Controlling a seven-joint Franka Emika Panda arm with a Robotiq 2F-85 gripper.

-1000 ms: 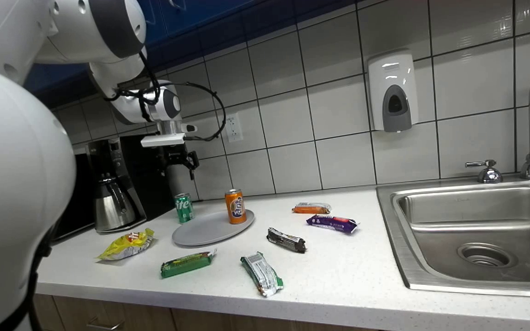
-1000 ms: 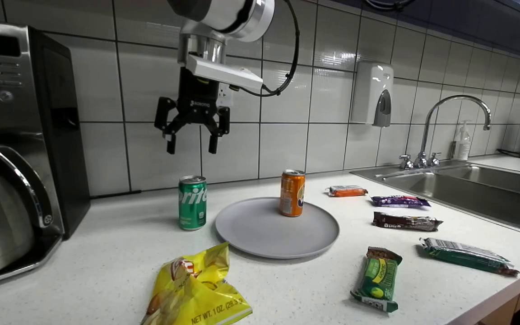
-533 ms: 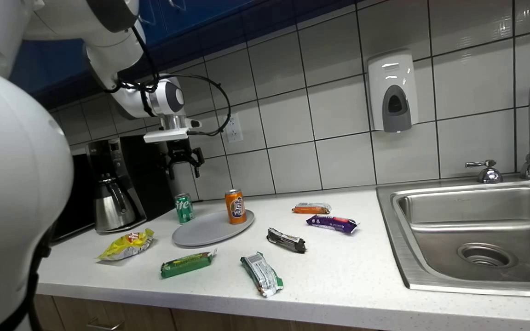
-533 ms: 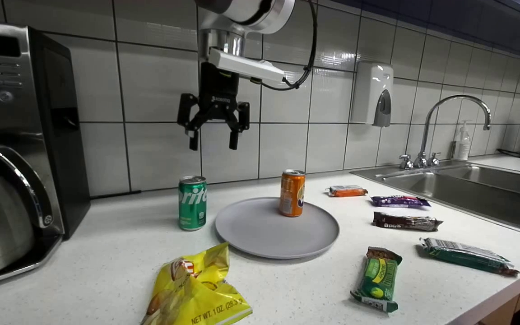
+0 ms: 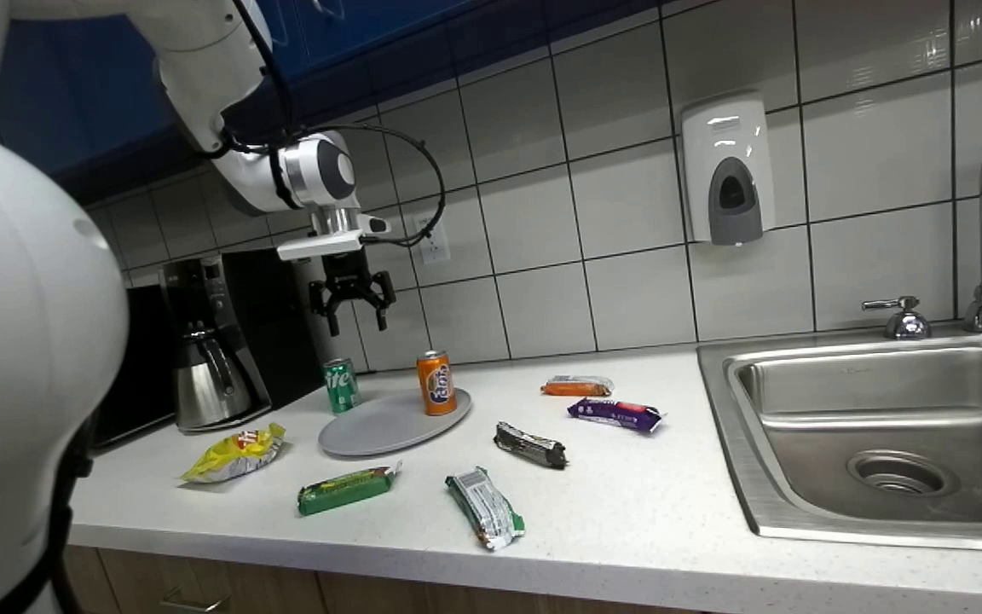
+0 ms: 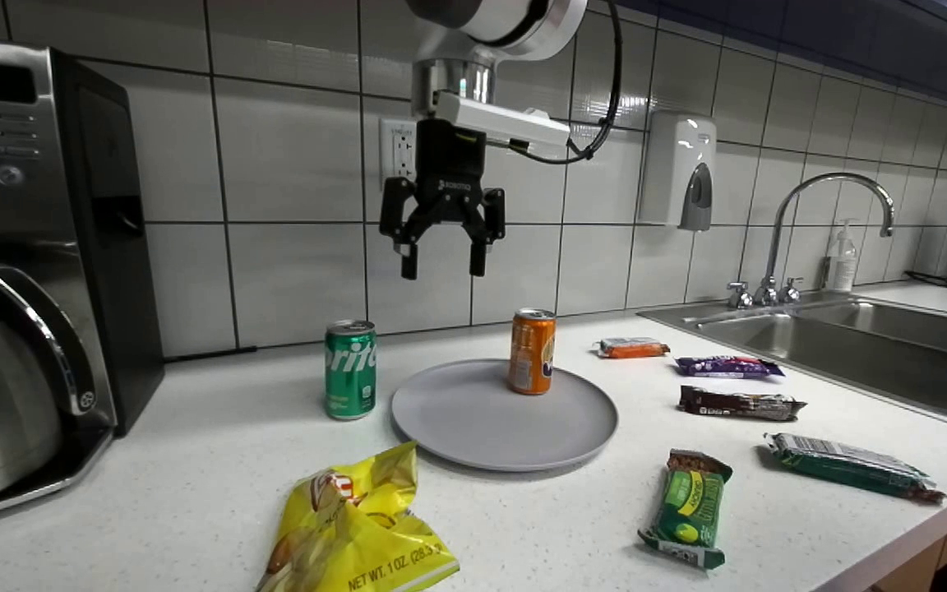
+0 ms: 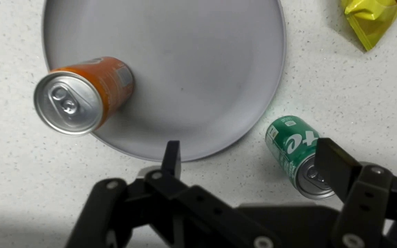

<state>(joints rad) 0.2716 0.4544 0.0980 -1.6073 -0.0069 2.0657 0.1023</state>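
The orange can [image 6: 533,352] stands upright on the round grey plate [image 6: 473,427], near its rim; the green can [image 6: 350,374] (white letters on its side) stands upright just beside the plate.

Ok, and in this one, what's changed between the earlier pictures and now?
The tool moved rightward across both exterior views, from over the Sprite can toward the Fanta can in an exterior view. Its jaws are open; nothing was taken hold of or let go. Both cans, the gray plate, the yellow chip bag and the five wrapped bars stayed put.
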